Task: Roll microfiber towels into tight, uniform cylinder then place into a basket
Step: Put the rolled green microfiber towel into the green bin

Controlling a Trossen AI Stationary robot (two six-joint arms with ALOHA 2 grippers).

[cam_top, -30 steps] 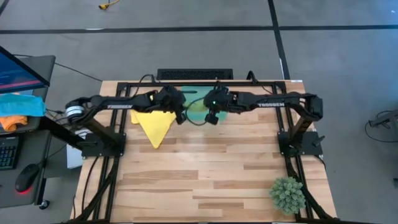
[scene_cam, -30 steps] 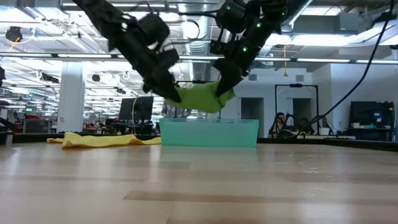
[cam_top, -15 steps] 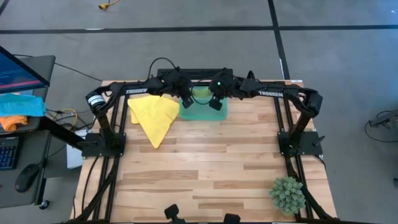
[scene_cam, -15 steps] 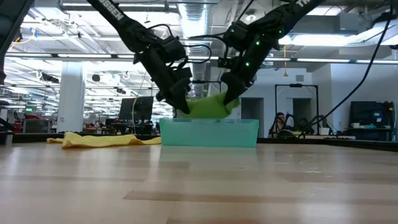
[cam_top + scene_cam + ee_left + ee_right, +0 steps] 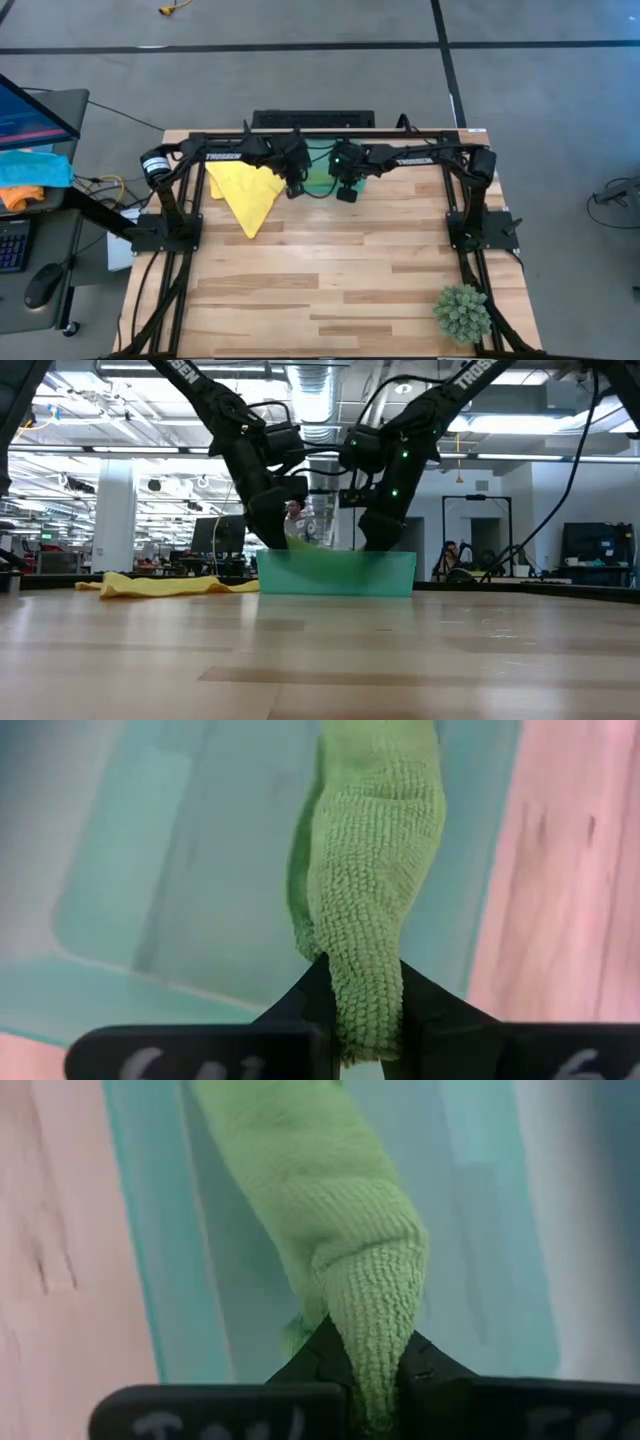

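The lime green towel [image 5: 320,178], rolled into a cylinder, lies across the inside of the translucent teal basket [image 5: 335,573] at the table's far middle. My left gripper [image 5: 360,1010] is shut on one end of the roll. My right gripper [image 5: 370,1370] is shut on the other end. Both reach down into the basket [image 5: 352,166]. The yellow towel [image 5: 248,192] lies spread flat on the table left of the basket, touched by no gripper. My left gripper pinches the roll's left end [image 5: 362,982] between its two fingers, slanting down from above, in line with the roll. The roll stretches away from the fingers, low inside the basket. My right gripper pinches the roll's right end [image 5: 368,1335] between its two fingers, slanting down from above. The roll widens away from the fingers, over the basket's floor [image 5: 480,1230].
A small green plant [image 5: 462,312] stands at the near right corner. A black bar [image 5: 313,120] runs along the far edge. Bare wood [image 5: 320,280] fills the near half of the table. A side desk with blue and orange cloths [image 5: 30,175] stands off the left.
Both grippers have sunk with the green roll between them, from above the basket's rim down into the basket. The roll now sits below the rim, behind the teal wall. Both have stayed shut on its ends.
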